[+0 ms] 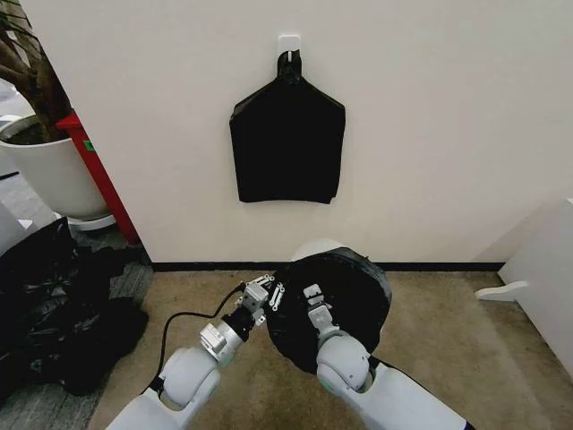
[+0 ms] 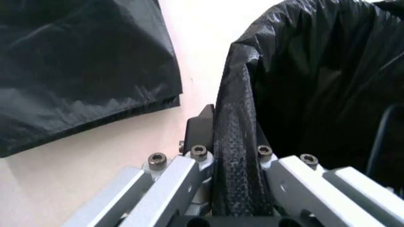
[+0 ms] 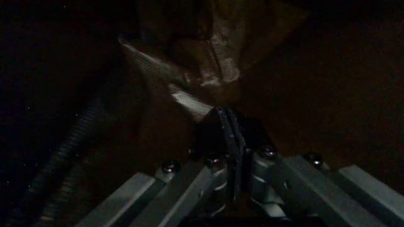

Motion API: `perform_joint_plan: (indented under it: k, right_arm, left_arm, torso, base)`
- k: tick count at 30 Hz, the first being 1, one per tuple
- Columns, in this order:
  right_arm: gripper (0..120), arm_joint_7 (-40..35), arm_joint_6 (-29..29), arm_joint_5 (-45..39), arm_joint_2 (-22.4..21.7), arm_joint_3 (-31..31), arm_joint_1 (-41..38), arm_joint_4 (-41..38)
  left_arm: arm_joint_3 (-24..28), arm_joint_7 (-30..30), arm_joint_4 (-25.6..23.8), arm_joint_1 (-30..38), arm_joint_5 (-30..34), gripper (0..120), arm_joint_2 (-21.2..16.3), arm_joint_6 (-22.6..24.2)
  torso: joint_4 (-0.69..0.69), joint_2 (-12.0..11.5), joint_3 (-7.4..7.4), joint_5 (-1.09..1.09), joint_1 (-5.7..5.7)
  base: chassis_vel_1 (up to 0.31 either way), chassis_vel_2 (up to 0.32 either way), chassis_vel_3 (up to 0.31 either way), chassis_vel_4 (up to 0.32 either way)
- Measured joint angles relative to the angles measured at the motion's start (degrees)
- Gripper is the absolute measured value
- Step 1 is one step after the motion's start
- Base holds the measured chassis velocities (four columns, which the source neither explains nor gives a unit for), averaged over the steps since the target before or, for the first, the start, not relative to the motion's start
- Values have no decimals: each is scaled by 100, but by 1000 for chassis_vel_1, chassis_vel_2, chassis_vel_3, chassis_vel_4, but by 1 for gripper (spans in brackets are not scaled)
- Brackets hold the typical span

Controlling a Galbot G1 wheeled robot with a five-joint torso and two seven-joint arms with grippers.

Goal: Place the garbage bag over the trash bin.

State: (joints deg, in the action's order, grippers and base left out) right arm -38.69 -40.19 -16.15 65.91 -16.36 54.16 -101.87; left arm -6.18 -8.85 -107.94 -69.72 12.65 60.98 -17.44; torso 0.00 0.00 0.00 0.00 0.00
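Note:
The garbage bag (image 1: pixel 345 291), thin glossy black film, is draped over the trash bin, whose cream rim (image 1: pixel 315 245) peeks out at the far side by the wall. My left gripper (image 1: pixel 263 292) is at the bag's left edge. In the left wrist view its black ribbed pads (image 2: pixel 232 161) are shut with the bag's rim (image 2: pixel 243 80) running in between them. My right gripper (image 1: pixel 312 299) reaches over the bag's mouth. The right wrist view is dark inside the bag, where the fingers (image 3: pixel 218 124) meet on crumpled film (image 3: pixel 211 71).
A flat black bundle (image 1: pixel 286 148) hangs from a wall hook above the bin. A large heap of black plastic (image 1: pixel 54 313) lies on the floor at left, behind it a white plant pot (image 1: pixel 49 170) and a red panel (image 1: pixel 100 175). White furniture (image 1: pixel 542 269) stands at right.

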Motion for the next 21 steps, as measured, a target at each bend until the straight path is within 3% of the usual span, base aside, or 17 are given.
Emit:
perform_joint_plan:
  k: [4,7,10,11,14,16,18,21]
  right_arm:
    - [0,1,41,169,-12,20,-2,-63]
    - [0,254,628,239,-52,10,58,-268]
    - [10,751,1535,661,-122,14,226,-426]
    - [10,751,1535,661,-122,14,226,-426]
    - [22,1164,2283,1086,-226,88,394,-562]
    - [30,1613,3013,1393,-323,250,564,-665]
    - [32,1712,3153,1452,-342,289,599,-682]
    - [47,2580,4534,1928,-445,666,877,-799]
  left_arm:
    - [-7,33,55,51,31,4,29,27]
    - [-10,91,94,125,153,4,55,117]
    - [-10,161,149,217,334,4,59,283]
    - [-10,161,149,217,334,4,59,283]
    - [-12,246,230,324,516,4,50,486]
    - [-20,307,292,401,688,4,49,645]
    - [-23,319,301,414,726,4,48,677]
    - [-42,430,407,516,1029,4,36,916]
  torso:
    - [0,0,0,0,0]
    - [1,0,0,0,0]
    - [0,0,0,0,0]
    - [0,0,0,0,0]
    - [0,0,0,0,0]
    - [0,0,0,0,0]
    - [0,0,0,0,0]
    - [-1,0,0,-1,0]
  base:
    - [0,0,0,0]
    - [0,0,0,0]
    - [0,0,0,0]
    - [0,0,0,0]
    - [0,0,0,0]
    - [0,0,0,0]
    - [0,0,0,0]
    - [0,0,0,0]
